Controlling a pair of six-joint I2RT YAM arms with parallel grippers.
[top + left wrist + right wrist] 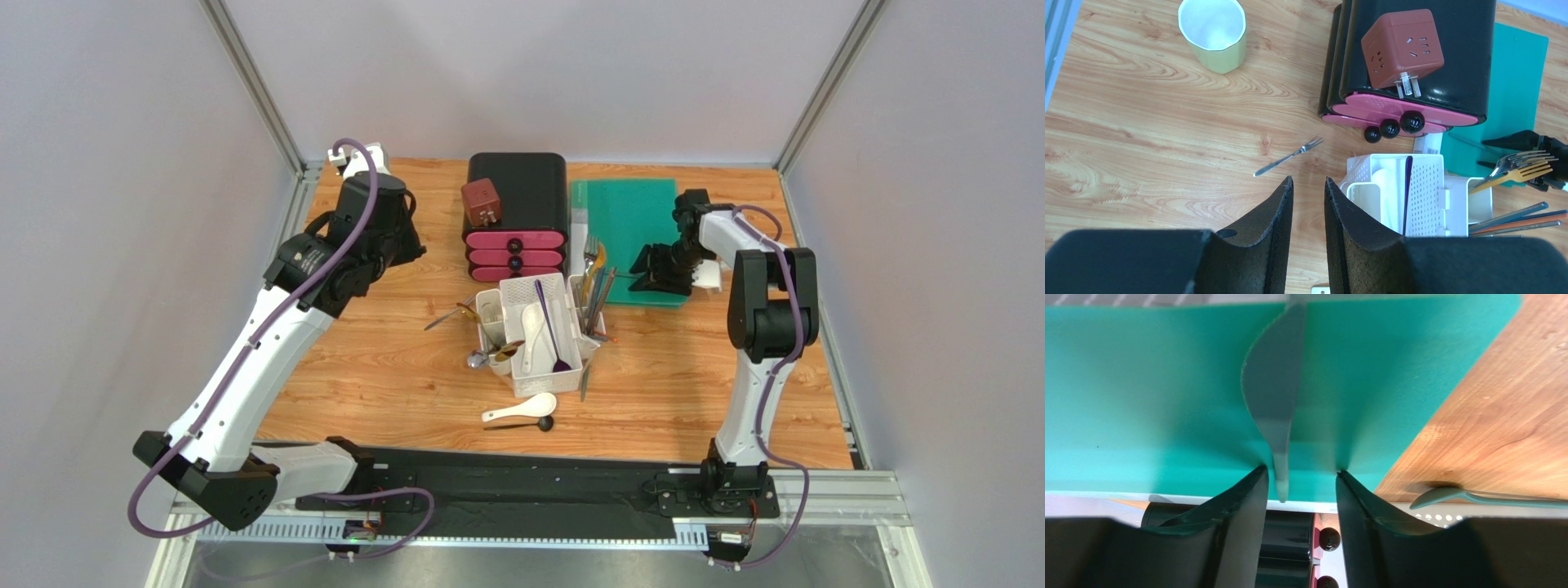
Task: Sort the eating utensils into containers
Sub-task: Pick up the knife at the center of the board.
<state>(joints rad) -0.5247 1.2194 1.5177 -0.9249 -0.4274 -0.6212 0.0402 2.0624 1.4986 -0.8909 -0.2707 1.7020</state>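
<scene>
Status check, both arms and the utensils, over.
Left fingers slightly apart, empty, loose fork ahead. Right fingers open astride grey utensil on green mat, not gripping. Caddy part-filled; nothing in the way.

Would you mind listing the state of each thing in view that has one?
left gripper, slightly open, empty.
right gripper, open around the grey utensil, not gripping.
caddy, upright, partly filled.
mug, upright, empty.
drawer box, drawers closed.
fork, lying loose, unsorted.
white soup spoon, lying loose outside caddy.
</scene>
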